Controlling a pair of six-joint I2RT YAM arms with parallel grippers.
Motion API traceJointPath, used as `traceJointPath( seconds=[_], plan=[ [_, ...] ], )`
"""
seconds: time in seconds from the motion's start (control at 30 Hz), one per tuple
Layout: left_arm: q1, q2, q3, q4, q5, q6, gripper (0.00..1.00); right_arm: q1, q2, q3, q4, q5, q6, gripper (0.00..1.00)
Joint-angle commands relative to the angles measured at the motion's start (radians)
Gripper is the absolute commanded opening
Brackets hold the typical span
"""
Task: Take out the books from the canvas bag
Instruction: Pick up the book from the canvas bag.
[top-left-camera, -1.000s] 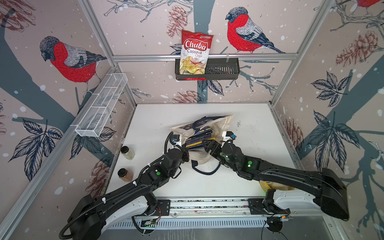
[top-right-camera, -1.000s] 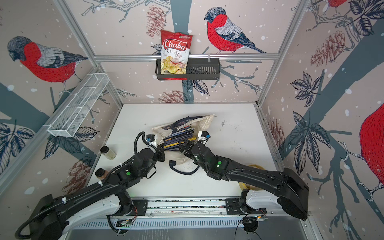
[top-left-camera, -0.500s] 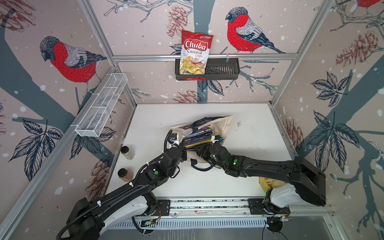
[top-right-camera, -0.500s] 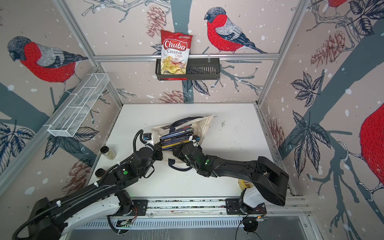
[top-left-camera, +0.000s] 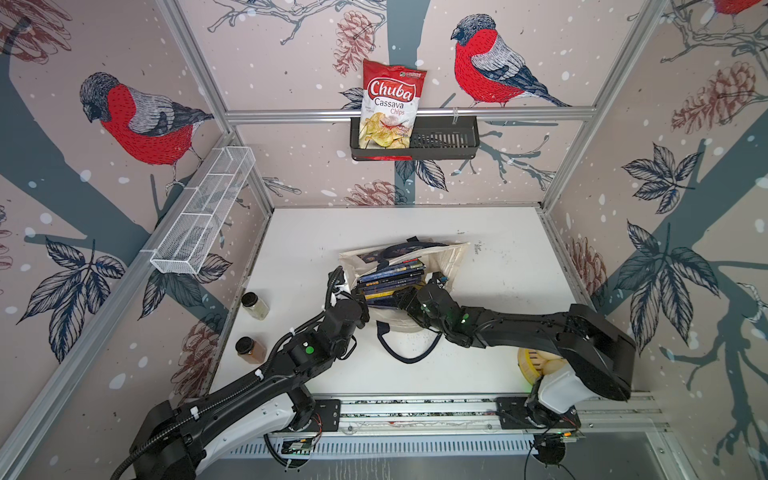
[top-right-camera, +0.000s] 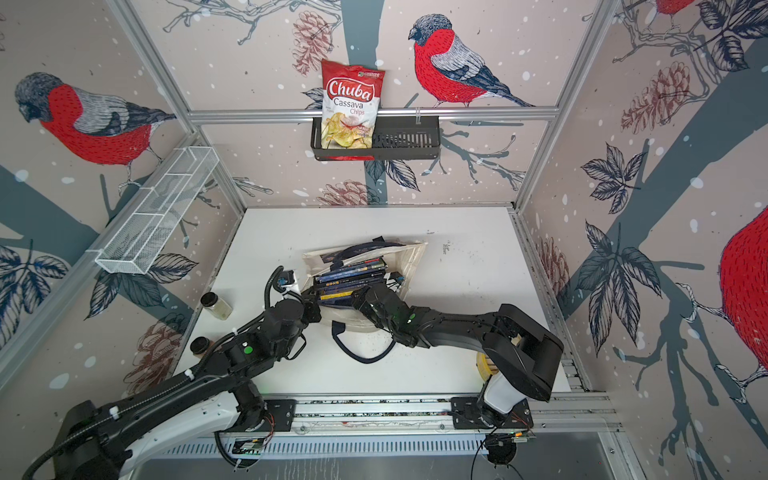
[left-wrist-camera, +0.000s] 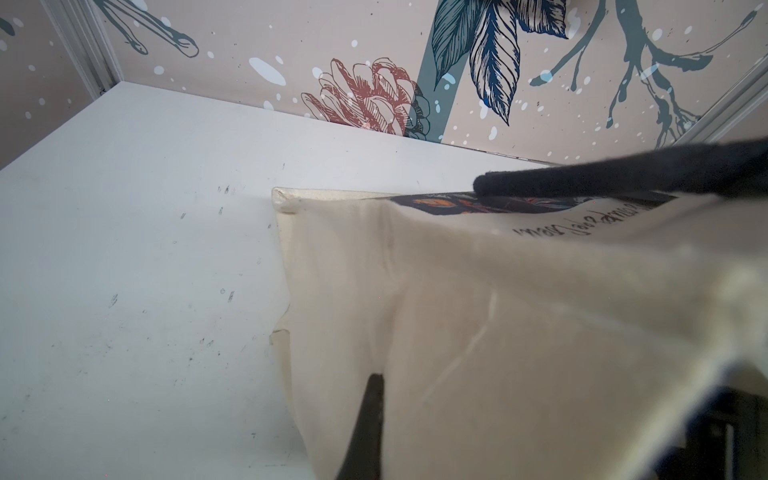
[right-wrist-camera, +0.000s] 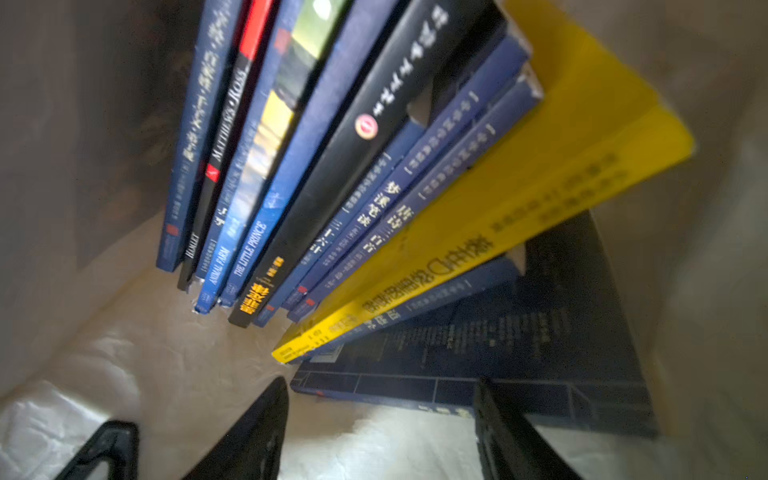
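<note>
Left pincer (top-left-camera: 360, 297) clamps the cream canvas bag (top-left-camera: 451, 259); right pincer (right-wrist-camera: 380, 386) gapes inside its mouth, before the stacked navy paperback books (top-left-camera: 390, 278); two glass jars (top-left-camera: 254, 305) stand well aside on the white bench (top-left-camera: 507, 266).

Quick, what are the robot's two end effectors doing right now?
Left end effector: closed, pinching the canvas bag cloth.
Right end effector: open, inside the bag by the books, holding nothing.

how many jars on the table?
2, both near the table left edge: pale-filled jar farther back, orange-filled jar nearer the front. Others may be hidden.
</note>
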Motion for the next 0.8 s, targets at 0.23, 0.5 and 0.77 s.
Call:
traceJointPath(
  seconds=[0.23, 0.5, 0.77],
  plan=[
    [0.0, 0.028, 0.102, 0.003, 0.046, 0.222, 0.0, 0.023, -0.013, 0.017, -0.05, 0.032, -0.034, 0.71],
    [0.007, 0.0, 0.036, 0.142, 0.108, 0.377, 0.0, 0.031, 0.02, 0.012, -0.031, 0.024, -0.03, 0.7],
    [0.042, 0.048, 0.087, 0.072, 0.155, 0.37, 0.0, 0.043, 0.029, 0.006, -0.044, 0.057, 0.013, 0.65]
  ],
)
